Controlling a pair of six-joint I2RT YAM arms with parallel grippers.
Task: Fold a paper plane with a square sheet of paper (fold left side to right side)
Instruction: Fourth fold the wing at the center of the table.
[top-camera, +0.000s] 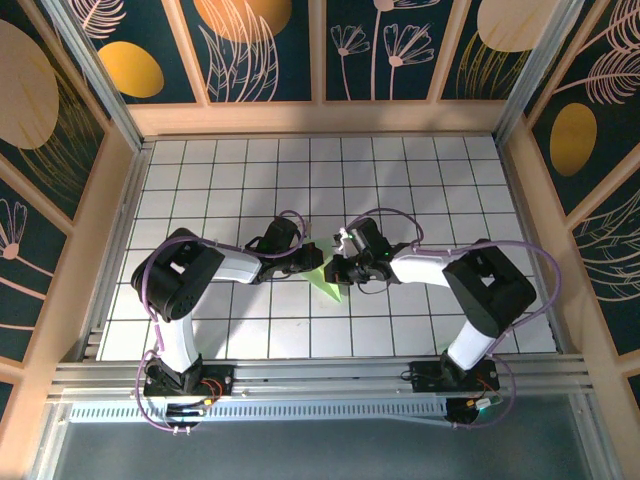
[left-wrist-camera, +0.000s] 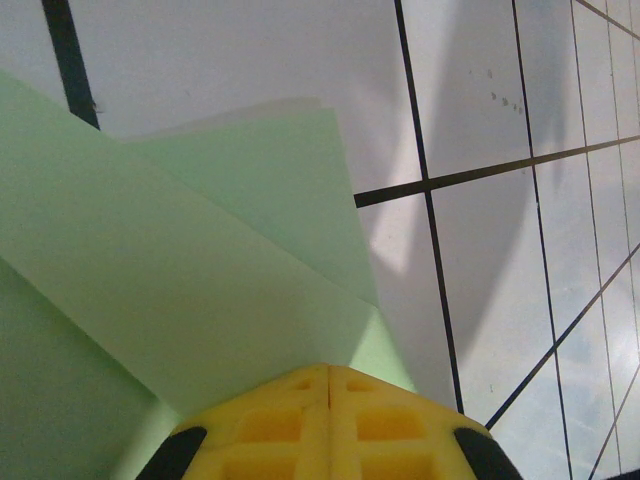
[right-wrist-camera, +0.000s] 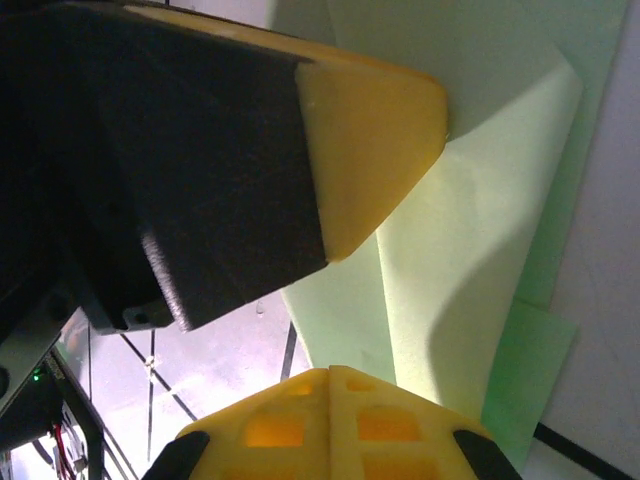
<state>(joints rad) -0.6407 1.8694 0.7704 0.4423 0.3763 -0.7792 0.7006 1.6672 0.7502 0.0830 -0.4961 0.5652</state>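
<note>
The pale green sheet of paper (top-camera: 328, 284) is folded into layers and hangs as a pointed shape between the two grippers at the table's middle. My left gripper (top-camera: 308, 259) comes from the left and is shut on the paper's edge. In the left wrist view its yellow fingers (left-wrist-camera: 329, 368) meet with the paper (left-wrist-camera: 200, 260) fanning out from them. My right gripper (top-camera: 341, 268) is shut on the opposite side. In the right wrist view, paper (right-wrist-camera: 470, 250) runs into its closed tips (right-wrist-camera: 330, 370), and the left gripper's yellow fingertip (right-wrist-camera: 370, 140) presses the sheet just beyond.
The white grid table (top-camera: 400, 170) is boxed in by wooden walls (top-camera: 320, 115) at the back and sides. A metal rail (top-camera: 320, 375) with both arm bases runs along the near edge. Purple cables loop over both arms.
</note>
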